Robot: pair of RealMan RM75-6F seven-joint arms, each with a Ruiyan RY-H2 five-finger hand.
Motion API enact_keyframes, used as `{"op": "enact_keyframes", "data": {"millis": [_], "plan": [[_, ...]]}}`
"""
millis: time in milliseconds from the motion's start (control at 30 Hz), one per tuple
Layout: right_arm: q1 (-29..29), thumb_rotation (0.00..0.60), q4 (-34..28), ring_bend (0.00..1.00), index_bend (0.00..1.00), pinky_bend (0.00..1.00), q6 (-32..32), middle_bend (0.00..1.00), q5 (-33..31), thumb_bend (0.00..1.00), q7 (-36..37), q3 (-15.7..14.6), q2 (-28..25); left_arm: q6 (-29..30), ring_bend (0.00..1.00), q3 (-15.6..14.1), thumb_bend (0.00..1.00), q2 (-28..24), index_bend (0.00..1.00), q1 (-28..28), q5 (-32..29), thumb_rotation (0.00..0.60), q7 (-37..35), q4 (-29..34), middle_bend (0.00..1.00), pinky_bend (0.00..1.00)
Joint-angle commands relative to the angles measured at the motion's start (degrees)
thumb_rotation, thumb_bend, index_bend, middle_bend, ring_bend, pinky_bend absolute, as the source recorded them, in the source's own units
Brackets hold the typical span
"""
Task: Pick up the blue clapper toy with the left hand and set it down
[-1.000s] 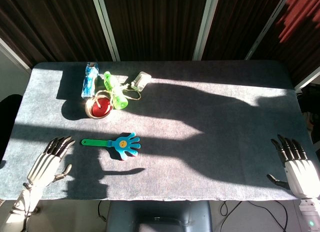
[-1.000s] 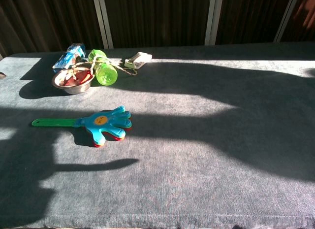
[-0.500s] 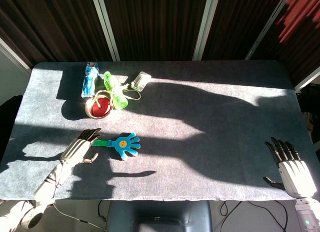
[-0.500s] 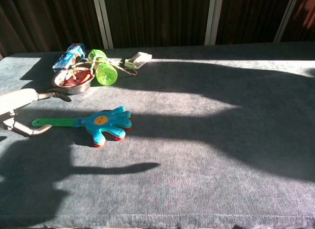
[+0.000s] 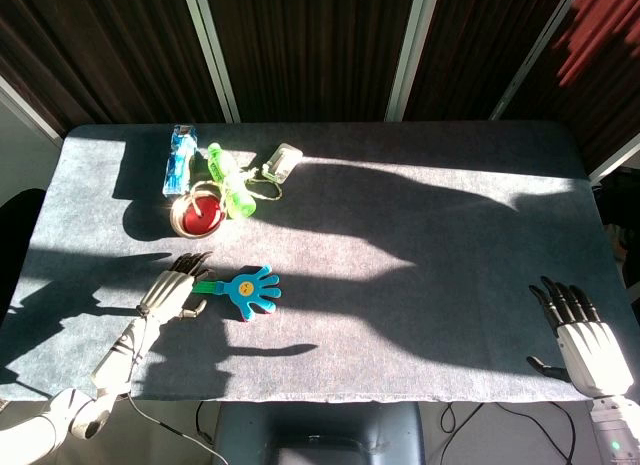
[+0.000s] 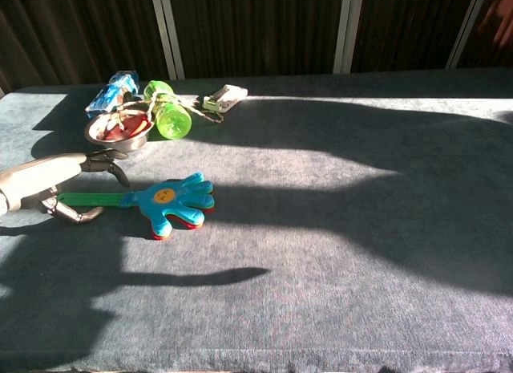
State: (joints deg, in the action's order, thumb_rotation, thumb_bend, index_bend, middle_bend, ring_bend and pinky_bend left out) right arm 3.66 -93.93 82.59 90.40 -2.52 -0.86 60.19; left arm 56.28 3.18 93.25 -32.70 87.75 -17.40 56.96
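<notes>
- The blue clapper toy [image 5: 243, 289] lies flat on the grey table [image 5: 420, 285], towards its near left part, with the hand-shaped blue head pointing right and the green handle [image 6: 94, 199] running out to the left.
- Under the blue head, red and yellow layers show at the edge in the chest view.
- The left hand [image 5: 172, 290] is at the handle end of the toy — its fingers [image 6: 112, 162] arch over the green handle from the far side and the thumb curls in on the near side, so the handle runs between them.
- Whether the fingers actually clamp the handle cannot be told from either view; the toy rests on the table.
- The right hand [image 5: 583, 333] sits at the near right corner of the table, holding nothing, its dark fingers spread apart and pointing away from the robot; it shows in the head view only.
- At the far left of the table stands a cluster of other things: a metal bowl [image 6: 119, 133] with a red inside, a green bottle [image 6: 167, 115] lying on its side just beside it, a blue packet [image 6: 111, 92] behind the bowl, and a small pale box [image 6: 225, 97] to the right of the bottle.
- A cord runs across the bottle — between the bowl and the pale box.
- Broad shadows cross the sunlit table.
</notes>
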Motion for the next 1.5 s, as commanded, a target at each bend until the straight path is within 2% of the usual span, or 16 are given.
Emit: {"op": "enact_keyframes", "data": {"millis": [33,433,500,667,833,867,933,1100,1167,1367,1433,1500], "plan": [[-0.06,0.600,-0.11,0.00,0.00,0.00,0.12,0.00,-0.02,0.12,0.15,0.02,-0.16,-0.63,0.00,-0.17,0.42,1.21,0.31,-0.63,-0.48,0.600,-0.22,-1.62,0.01,0.00],[-0.23,0.600,-1.02,0.00,0.00,0.00,-0.39,0.00,-1.63,0.12,-0.72,0.35,-0.75,-1.42,0.00,-0.34,0.42,3.28,0.39,-2.15,-1.29,0.600,-0.61,-3.40,0.05,0.00],[-0.39,0.600,-1.14,0.00,0.00,0.00,-0.03,0.00,-1.51,0.12,-0.44,0.38,-0.96,-1.17,0.00,-0.35,0.42,3.90,0.43,-2.20,-1.40,0.600,-0.95,-4.25,0.06,0.00],[-0.55,0.600,-1.07,0.00,0.00,0.00,0.32,0.00,-1.57,0.12,-0.25,0.51,-1.05,0.41,0.00,-0.42,0.41,5.16,0.62,-2.04,-1.21,0.600,-3.22,-6.06,0.13,0.00],[-0.42,0.600,-1.01,0.00,0.00,0.00,-0.06,0.00,-1.49,0.12,-0.35,0.42,-0.93,4.10,0.03,-0.54,0.43,6.50,0.73,-1.53,-0.02,0.600,-7.96,-7.99,0.23,0.03],[-0.42,0.600,-1.02,0.00,0.00,0.00,-0.05,0.00,-1.48,0.12,-0.39,0.42,-0.91,5.07,0.05,-0.63,0.44,6.88,0.75,-1.46,0.41,0.600,-9.71,-8.61,0.25,0.04],[-0.48,0.600,-1.06,0.00,0.00,0.00,0.07,0.00,-1.40,0.12,-0.34,0.41,-0.95,6.26,0.13,-0.83,0.47,7.38,0.80,-1.34,0.97,0.600,-12.95,-9.47,0.36,0.07],[-0.53,0.600,-1.04,0.00,0.00,0.00,0.12,0.00,-1.16,0.12,-0.33,0.30,-0.95,6.82,0.27,-2.49,0.54,7.40,0.82,-1.62,2.68,0.600,-21.33,-11.12,0.56,0.12],[-0.55,0.600,-0.96,0.00,0.00,0.00,0.20,0.00,-1.20,0.12,-0.50,0.36,-0.85,8.15,0.33,-2.64,0.55,7.85,0.82,-1.41,3.06,0.600,-25.44,-11.73,0.63,0.19],[-0.73,0.600,-0.89,0.00,0.00,0.00,0.58,0.00,-1.63,0.12,-1.04,0.67,-0.58,12.54,0.38,-3.46,0.60,8.05,0.81,-1.33,4.99,0.600,-44.54,-13.21,0.71,0.41],[-0.74,0.600,-0.90,0.00,0.00,0.00,0.58,0.00,-1.53,0.12,-0.97,0.63,-0.65,14.32,0.40,-3.23,0.61,8.46,0.81,-1.18,5.17,0.600,-48.12,-14.15,0.72,0.48],[-0.74,0.600,-0.90,0.00,0.00,0.00,0.57,0.00,-1.51,0.12,-0.93,0.62,-0.66,15.10,0.41,-3.18,0.61,8.63,0.81,-1.10,5.29,0.600,-49.65,-14.56,0.72,0.51]]}}
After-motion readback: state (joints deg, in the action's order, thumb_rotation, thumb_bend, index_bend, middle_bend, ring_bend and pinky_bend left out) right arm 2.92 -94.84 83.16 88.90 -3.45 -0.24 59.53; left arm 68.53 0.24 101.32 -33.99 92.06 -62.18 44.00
